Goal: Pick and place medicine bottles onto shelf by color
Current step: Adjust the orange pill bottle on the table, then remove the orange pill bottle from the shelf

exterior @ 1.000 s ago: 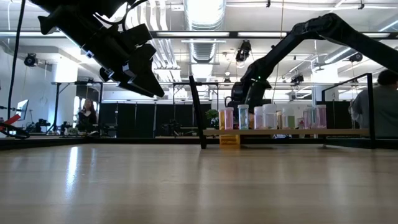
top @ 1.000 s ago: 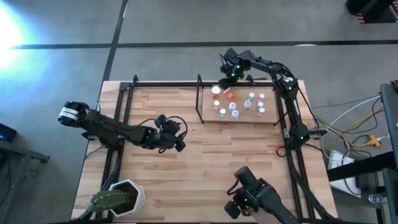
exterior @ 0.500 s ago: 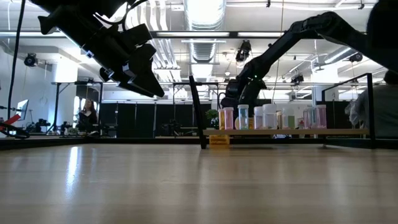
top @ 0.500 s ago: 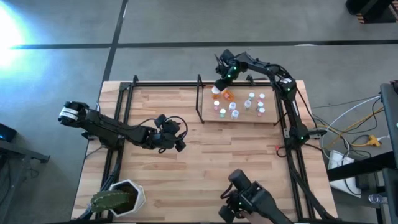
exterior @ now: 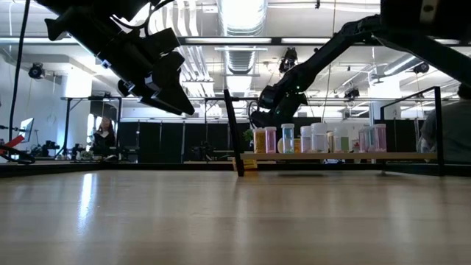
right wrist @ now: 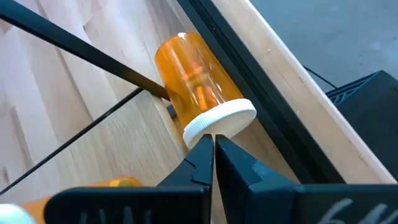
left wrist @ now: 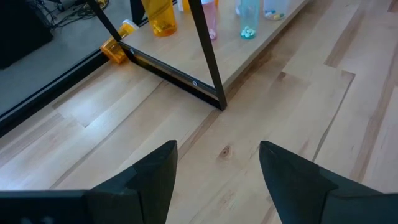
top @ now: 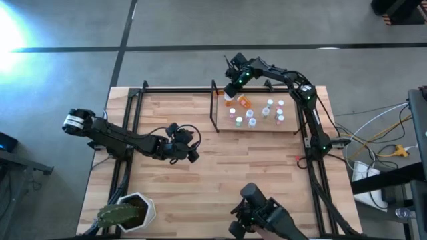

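Several small medicine bottles point(top: 252, 115) stand on the shelf point(top: 267, 128) at the table's far right; the low view shows them in a row point(exterior: 316, 138). One orange bottle with a white cap point(right wrist: 193, 74) lies on its side at the shelf's far left corner point(top: 222, 95), under a thin black rod, its cap turned toward my right gripper point(right wrist: 212, 146). That gripper point(top: 230, 87) is shut and hangs slanting down over that corner. My left gripper point(top: 183, 150) is open, holds nothing and hovers above the table's middle left point(left wrist: 217, 168). My right gripper meets the lying orange bottle at the rim of its white cap point(right wrist: 219, 124) with its shut fingertips. The fingers slant down from the shelf side, roughly along the bottle's length. The bottle lies on the wood with its body under the black rod.
A white pot with a cactus point(top: 127, 212) stands at the near left corner. Black frame rods point(top: 173, 90) run along the table's far edge and sides. A dark device point(top: 263, 217) reaches in at the near edge. Bare wood lies between the shelf and my left gripper.
My right gripper, still shut, has gone toward the table's left edge along the far side and has tipped. The lying orange bottle has slid the same way ahead of it, from behind the shelf to its far left corner.
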